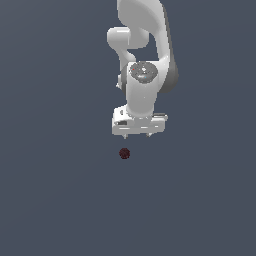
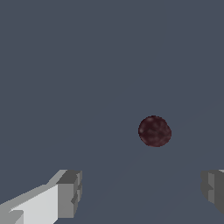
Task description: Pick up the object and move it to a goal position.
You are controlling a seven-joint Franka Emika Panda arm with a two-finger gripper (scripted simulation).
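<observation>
Flat, dim, even simulator light, sharp focus, seemingly no cast shadows or glare.

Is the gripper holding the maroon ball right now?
No, the open gripper has empty space between its fingers, and the maroon ball lies apart beyond them.

Open room all round ball (image 1: 124,153)

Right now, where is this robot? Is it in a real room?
Probably not a real room. It looks like a computer-made test space: a flat, plain grey-blue floor with no walls or furniture, one white robot arm with its open gripper, and a small dark red ball.
</observation>
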